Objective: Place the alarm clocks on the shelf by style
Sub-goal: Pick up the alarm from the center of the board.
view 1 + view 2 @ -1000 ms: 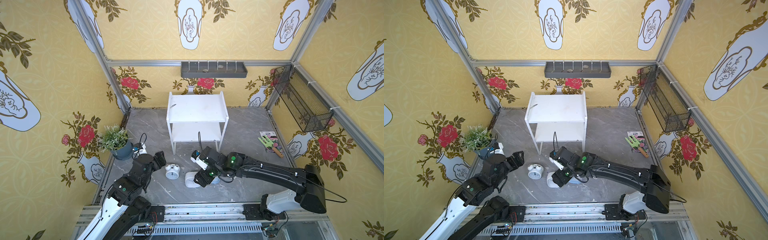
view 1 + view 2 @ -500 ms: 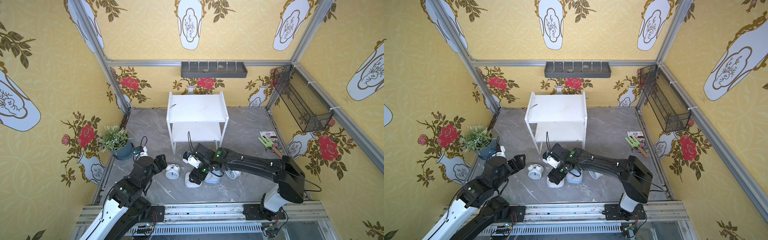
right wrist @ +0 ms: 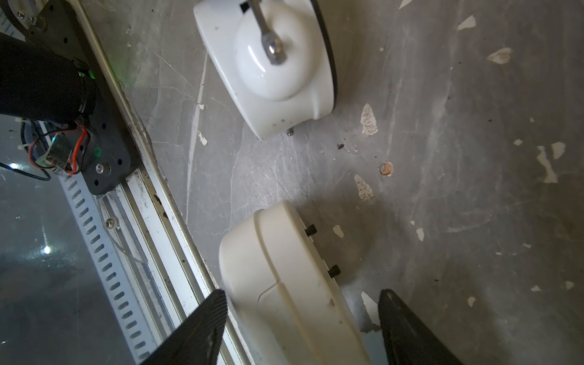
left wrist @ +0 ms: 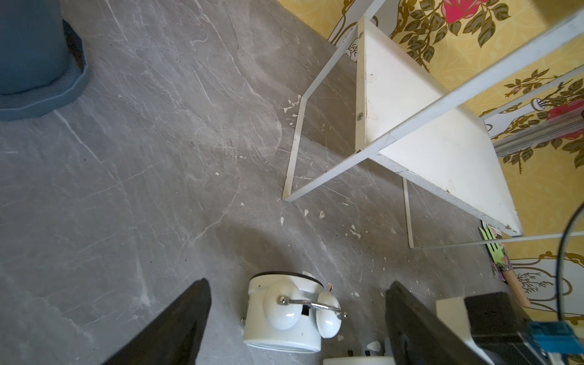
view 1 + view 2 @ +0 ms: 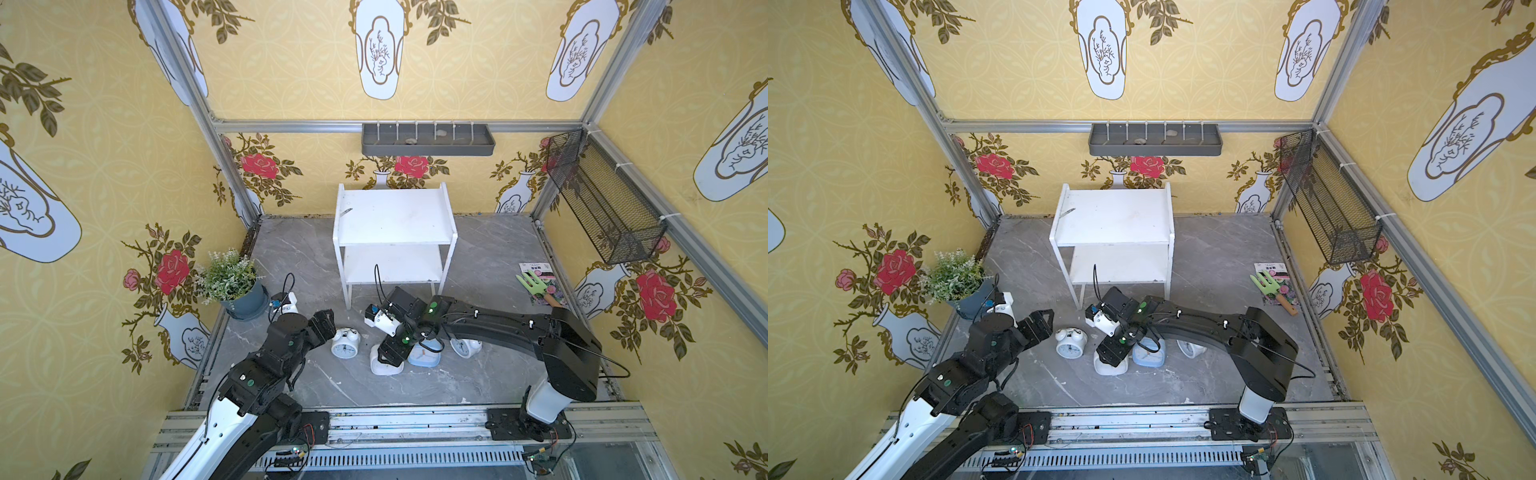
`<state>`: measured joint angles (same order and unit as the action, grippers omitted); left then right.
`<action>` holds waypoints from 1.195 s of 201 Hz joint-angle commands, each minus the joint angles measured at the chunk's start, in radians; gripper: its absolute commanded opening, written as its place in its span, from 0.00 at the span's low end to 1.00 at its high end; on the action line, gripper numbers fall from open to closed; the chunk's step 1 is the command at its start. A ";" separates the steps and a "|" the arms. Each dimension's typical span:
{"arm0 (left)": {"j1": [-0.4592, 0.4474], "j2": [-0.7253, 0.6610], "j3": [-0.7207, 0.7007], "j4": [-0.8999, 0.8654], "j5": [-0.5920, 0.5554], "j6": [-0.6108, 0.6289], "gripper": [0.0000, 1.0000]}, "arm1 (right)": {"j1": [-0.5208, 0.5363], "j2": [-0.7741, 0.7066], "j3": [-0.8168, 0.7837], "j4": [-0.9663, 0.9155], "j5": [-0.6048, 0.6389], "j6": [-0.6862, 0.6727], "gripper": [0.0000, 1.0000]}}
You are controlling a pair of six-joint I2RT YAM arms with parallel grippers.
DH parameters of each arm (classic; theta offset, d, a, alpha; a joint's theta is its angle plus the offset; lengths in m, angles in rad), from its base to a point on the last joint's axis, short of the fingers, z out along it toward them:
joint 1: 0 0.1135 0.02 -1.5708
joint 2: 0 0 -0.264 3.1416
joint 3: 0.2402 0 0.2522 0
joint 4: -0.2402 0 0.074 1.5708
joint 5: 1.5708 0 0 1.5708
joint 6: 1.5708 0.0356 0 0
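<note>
key relation: the white rounded-square alarm clock [image 3: 284, 284] stands on edge on the grey marbled worktop [image 5: 478, 257], directly under the right tool [image 3: 301, 295]. its thin body lies between the two fingers, with the long edge running away from the wrist. its face is turned toward the front rail and its back knobs toward the opposite side.
right tool: the fingers are apart and straddle the clock. one finger is almost at the face and the other shows a gap. we see no clamp yet.
left tool [image 4: 297, 284]: the fingers are apart and hold nothing. the round white twin-bell alarm clock [image 4: 284, 313] stands just ahead of the tips, bells and wire handle uppermost.
nearer arm: right for the square pair, left for this twin-bell clock.
other clocks: the light blue rounded-square alarm clock [image 5: 428, 358] sits just beside the white one. a second round white twin-bell clock [image 5: 467, 348] is partly hidden under the right arm.
shelf: the white two-tier shelf [image 5: 395, 216] stands behind the clocks, toward the back wall. we see no clock on either board.
grey wall tray [image 5: 428, 143]: it holds a couple of small pale objects, too small to name.
black mesh basket [image 5: 602, 208]: we see nothing in it.
blue pot [image 5: 245, 301]: it holds a green plant.
next move, our judgement: close the right tool across the thin body, lift, and carry the clock back to one board.
</note>
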<state>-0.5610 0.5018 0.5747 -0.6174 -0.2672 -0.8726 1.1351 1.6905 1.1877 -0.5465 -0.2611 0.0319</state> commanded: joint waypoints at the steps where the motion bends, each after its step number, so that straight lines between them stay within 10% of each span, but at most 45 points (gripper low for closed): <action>1: 0.001 -0.007 -0.007 0.028 0.008 0.007 0.90 | 0.002 -0.001 -0.005 0.025 -0.021 -0.001 0.73; 240: 0.001 0.006 -0.005 0.050 0.034 0.011 0.88 | 0.011 -0.036 -0.036 0.028 -0.073 0.020 0.33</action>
<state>-0.5610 0.5106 0.5583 -0.5835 -0.2565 -0.8749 1.1450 1.6623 1.1465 -0.5213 -0.3122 0.0517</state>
